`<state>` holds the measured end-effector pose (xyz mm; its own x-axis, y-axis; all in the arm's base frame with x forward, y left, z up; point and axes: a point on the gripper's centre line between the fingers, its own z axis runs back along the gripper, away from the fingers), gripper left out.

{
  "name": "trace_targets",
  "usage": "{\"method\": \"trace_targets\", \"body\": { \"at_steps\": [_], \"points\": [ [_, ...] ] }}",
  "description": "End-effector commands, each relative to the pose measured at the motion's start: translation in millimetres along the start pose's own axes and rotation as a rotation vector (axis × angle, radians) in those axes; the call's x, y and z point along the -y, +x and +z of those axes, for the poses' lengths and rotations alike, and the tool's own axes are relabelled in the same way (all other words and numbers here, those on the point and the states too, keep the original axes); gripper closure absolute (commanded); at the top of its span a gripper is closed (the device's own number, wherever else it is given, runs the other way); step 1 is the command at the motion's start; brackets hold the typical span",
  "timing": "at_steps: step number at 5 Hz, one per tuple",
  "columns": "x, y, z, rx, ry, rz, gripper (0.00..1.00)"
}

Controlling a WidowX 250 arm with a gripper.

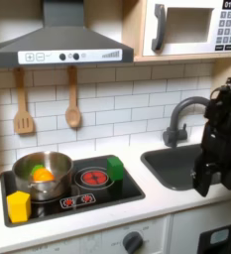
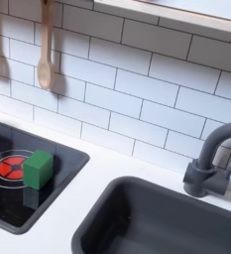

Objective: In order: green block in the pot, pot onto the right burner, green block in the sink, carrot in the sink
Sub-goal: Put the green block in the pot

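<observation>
Steel gleams at the lower left of the first exterior view, where the pot [image 1: 42, 175] sits on the left burner of a black toy stovetop [image 1: 87, 198], the orange carrot [image 1: 42, 174] lying inside it. The green block [image 1: 115, 168] rests on the stovetop at the right edge of the red-ringed right burner [image 1: 93, 178], outside the pot; in the second exterior view the same green block [image 2: 39, 168] appears at the left of the frame, just right of the red burner [image 2: 10, 167]. A yellow block [image 1: 19, 205] stands at the front left corner of the stovetop, below the pot. The black robot arm hangs at the right of the first exterior view, its gripper [image 1: 202, 183] pointing down over the dark grey sink [image 1: 181, 171]; whether its fingers are spread or pressed together cannot be told, and nothing can be seen in its grasp. The sink [image 2: 147, 220] fills the lower right of the second exterior view, with the dark curved faucet [image 2: 212, 159] behind it. Two wooden utensils [image 1: 73, 107] hang on the white tile wall under a grey range hood [image 1: 62, 45]; a microwave [image 1: 191, 27] sits at the upper right.
</observation>
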<state>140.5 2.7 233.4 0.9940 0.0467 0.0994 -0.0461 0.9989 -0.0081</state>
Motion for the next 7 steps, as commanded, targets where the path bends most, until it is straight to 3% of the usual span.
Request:
{"method": "trace_targets", "body": {
  "at_steps": [1, 3, 4, 5, 7],
  "points": [
    [-17.9, 24, -4.4, 0.020, 0.015, 0.033, 0.00],
    [-30.7, 51, -4.0, 0.031, 0.013, 0.046, 0.00],
    [-41.6, 62, -4.1, 0.034, 0.031, 0.063, 0.00],
    [-46.8, 71, -8.5, 0.034, 0.022, 0.066, 0.00],
    [-52.2, 109, -27.2, 0.043, 0.013, 0.081, 0.00]
  ]
}}
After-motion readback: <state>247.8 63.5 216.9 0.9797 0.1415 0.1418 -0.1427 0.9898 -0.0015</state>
